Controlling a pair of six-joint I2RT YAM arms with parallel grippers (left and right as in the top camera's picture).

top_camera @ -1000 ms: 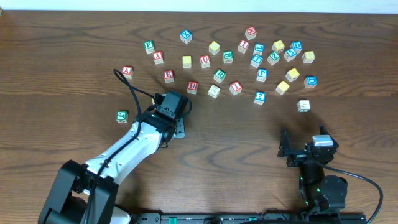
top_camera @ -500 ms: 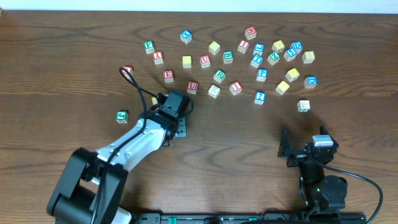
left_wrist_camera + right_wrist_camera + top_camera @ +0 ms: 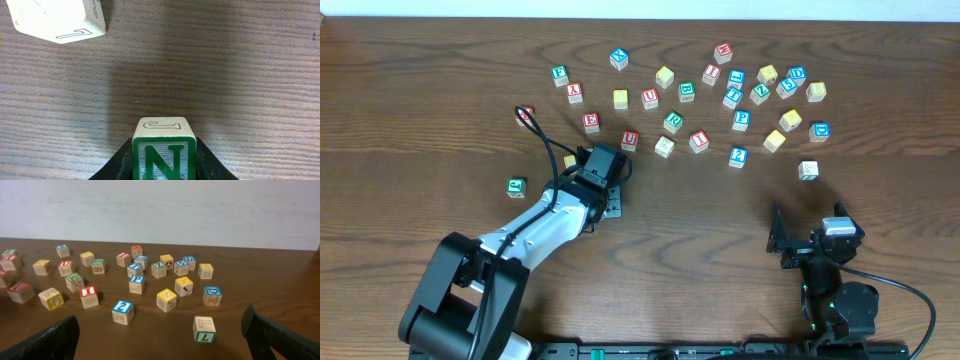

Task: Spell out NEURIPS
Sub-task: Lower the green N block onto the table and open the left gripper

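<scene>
Left gripper point(image 3: 164, 162): closed on the green N cube point(image 3: 164, 156). The dark fingers point(image 3: 117, 167) press both its sides, and the N face is towards the wrist camera. The cube is over bare wooden table point(image 3: 225, 75); contact with the surface cannot be determined. A pale cube point(image 3: 57, 20) lies near, ahead and to the left.

From overhead, the red U cube point(image 3: 630, 140) and red E cube point(image 3: 591, 122) lie just beyond this arm. The red I cube point(image 3: 698, 141) and blue P cube point(image 3: 742, 118) lie further right, among other loose cubes.

Right gripper point(image 3: 159, 330): jaws spread wide, nothing between them, well apart from the cluster. A green 7 cube point(image 3: 204, 329) lies nearest it.
</scene>
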